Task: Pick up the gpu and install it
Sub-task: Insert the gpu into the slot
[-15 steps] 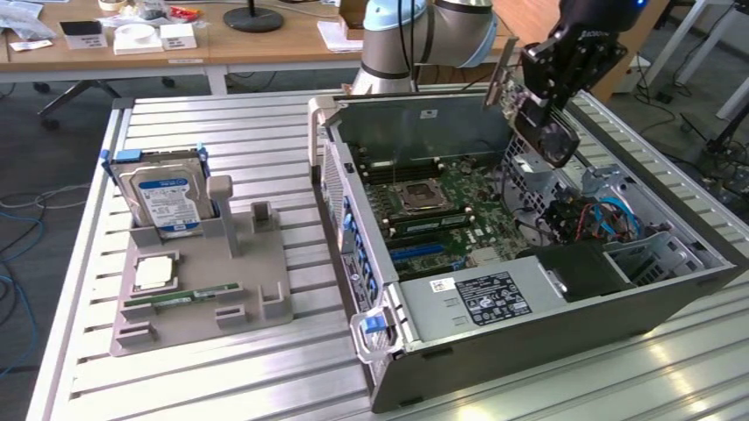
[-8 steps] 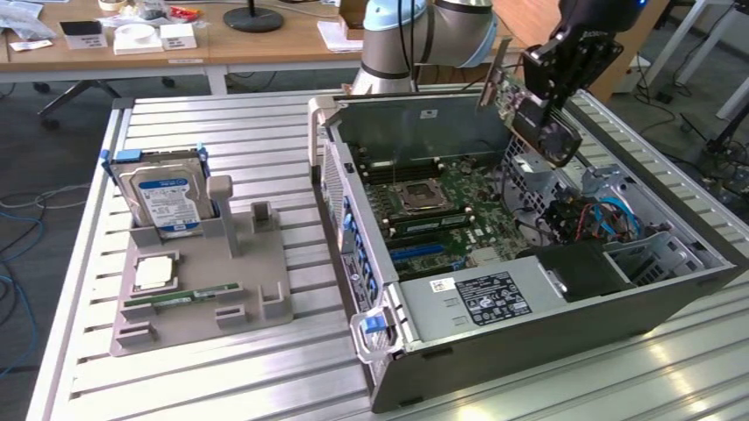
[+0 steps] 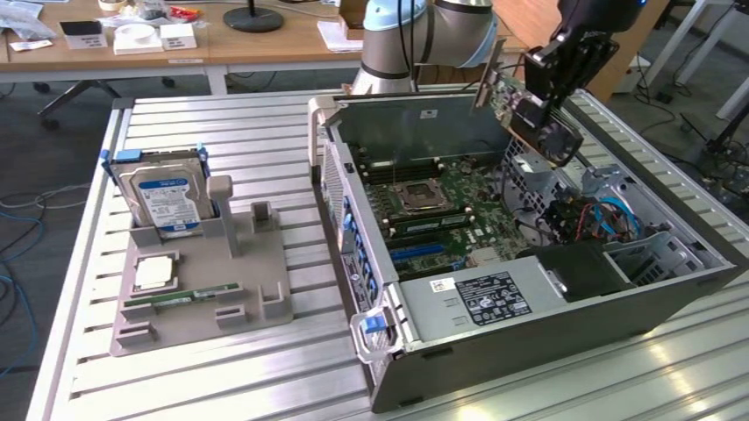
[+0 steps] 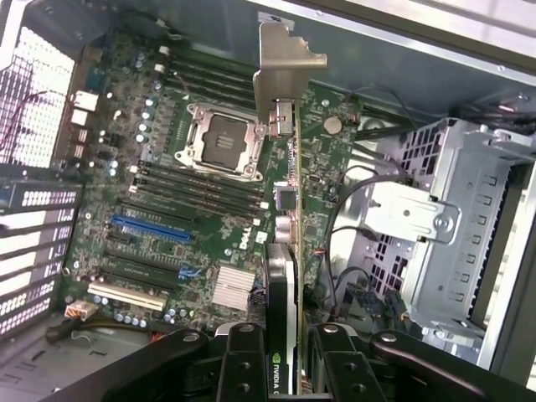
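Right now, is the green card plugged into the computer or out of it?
Out. The tool holds the gpu in the air above the open case, its metal bracket clear of the motherboard below.

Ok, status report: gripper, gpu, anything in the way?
Gripper shut on the gpu. Gpu held edge-on over the motherboard in the open case, not seated. Black cables close beside it, by the drive cage.

So the gpu [image 4: 280,285] hangs in my gripper [image 4: 289,360] over the case [image 3: 515,324], above the motherboard [image 3: 433,210] lying inside it. The tray [image 3: 258,263] with the hard drive [image 3: 164,197] on it sits beside the case, on the exterior view's left.
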Robot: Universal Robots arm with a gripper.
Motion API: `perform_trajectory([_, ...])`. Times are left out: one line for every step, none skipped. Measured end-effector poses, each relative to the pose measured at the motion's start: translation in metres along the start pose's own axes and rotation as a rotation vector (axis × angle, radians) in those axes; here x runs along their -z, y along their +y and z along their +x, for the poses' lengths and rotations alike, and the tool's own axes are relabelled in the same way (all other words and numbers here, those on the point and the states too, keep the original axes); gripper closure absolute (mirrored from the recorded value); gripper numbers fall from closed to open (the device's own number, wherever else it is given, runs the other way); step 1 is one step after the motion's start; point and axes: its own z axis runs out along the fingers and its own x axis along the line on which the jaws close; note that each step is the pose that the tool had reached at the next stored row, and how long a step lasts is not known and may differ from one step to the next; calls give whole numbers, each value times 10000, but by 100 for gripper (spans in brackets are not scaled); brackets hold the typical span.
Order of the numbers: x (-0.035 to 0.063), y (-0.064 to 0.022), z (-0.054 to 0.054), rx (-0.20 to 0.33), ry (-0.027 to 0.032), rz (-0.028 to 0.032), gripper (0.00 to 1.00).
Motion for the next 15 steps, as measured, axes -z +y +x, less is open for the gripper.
perform_trajectory([0, 0, 1, 92, 3, -2, 73])
perform_trajectory([0, 1, 2, 183, 8, -3, 73])
perform_trajectory([0, 1, 3, 271, 12, -4, 73])
perform_trajectory([0, 1, 4, 353, 15, -4, 73])
perform_trajectory([0, 2, 6, 440, 19, -5, 73])
perform_trajectory([0, 2, 6, 520, 22, -6, 73])
perform_trajectory([0, 2, 7, 599, 26, -6, 73])
perform_trajectory([0, 2, 8, 681, 30, -7, 73])
perform_trajectory([0, 2, 9, 761, 34, -8, 73])
perform_trajectory([0, 3, 9, 846, 37, -9, 73])
perform_trajectory([0, 3, 10, 937, 41, -10, 73])
perform_trajectory([0, 3, 10, 1022, 45, -10, 73])
perform_trajectory([0, 3, 11, 1106, 49, -11, 73])
perform_trajectory([0, 3, 11, 1190, 52, -13, 73])
perform_trajectory([0, 3, 12, 1274, 56, -14, 73])
